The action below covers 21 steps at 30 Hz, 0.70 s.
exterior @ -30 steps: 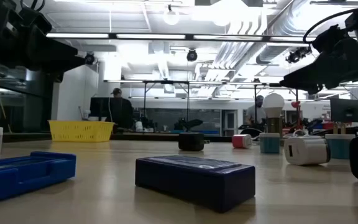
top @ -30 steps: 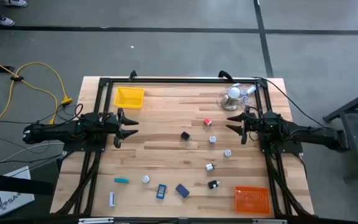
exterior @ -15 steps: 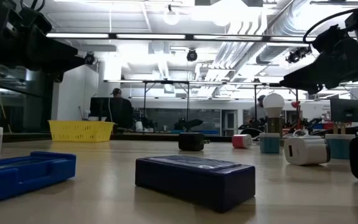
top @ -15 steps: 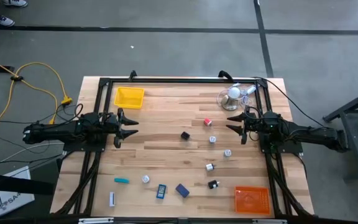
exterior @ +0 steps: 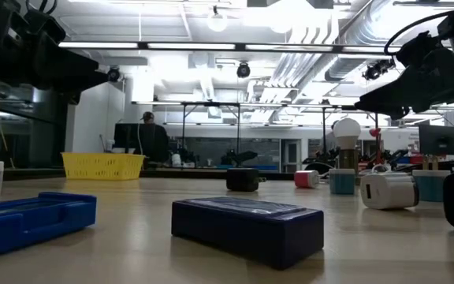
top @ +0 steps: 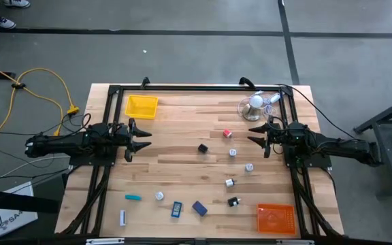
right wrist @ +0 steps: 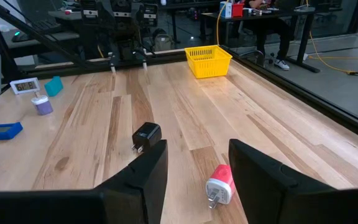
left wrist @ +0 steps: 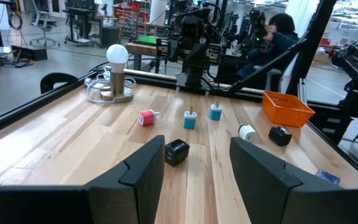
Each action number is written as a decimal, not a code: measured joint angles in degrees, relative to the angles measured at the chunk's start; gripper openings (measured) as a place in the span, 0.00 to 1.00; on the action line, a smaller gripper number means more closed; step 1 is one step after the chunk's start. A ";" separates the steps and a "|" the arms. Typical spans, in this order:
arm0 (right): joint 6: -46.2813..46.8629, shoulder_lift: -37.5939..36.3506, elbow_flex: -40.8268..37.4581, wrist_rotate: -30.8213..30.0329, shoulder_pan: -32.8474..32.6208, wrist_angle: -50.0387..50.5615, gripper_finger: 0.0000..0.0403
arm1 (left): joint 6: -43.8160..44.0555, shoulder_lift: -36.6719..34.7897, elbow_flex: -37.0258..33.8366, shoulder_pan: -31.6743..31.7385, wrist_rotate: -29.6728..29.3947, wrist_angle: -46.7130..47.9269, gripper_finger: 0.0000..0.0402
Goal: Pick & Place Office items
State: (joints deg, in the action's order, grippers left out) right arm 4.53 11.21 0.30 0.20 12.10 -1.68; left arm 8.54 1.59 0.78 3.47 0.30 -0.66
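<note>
My two arms are dark and knobbly, jointed segments strung with thin black cables, each tipped by a left gripper [top: 131, 139] and right gripper [top: 264, 137] of two broad, angular, matte-black fingers [left wrist: 143, 171].

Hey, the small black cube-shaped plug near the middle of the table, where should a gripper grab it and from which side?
Probably grip the small black cube-shaped plug across its two flat side faces, coming straight down from above. It lies alone on the bare wooden table, and its small prongs stick out at one end, so the jaws should close on the body, clear of them. The open right gripper looks about as near as the open left gripper.
</note>
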 joint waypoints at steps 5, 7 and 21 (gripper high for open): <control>-0.01 0.00 0.00 -0.01 0.01 0.00 0.39 | 0.00 0.01 0.00 0.01 -0.02 0.00 0.44; -0.01 0.01 -0.01 -0.01 0.02 0.00 0.39 | -0.01 0.02 0.00 -0.01 -0.04 0.00 0.44; -0.01 0.00 0.00 0.00 0.00 -0.01 0.39 | -2.17 0.02 0.03 0.01 -5.00 -1.94 0.44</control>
State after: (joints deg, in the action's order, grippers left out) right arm 4.51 11.21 0.30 0.20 12.10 -1.69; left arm 6.37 1.61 0.81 3.49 -4.70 -2.59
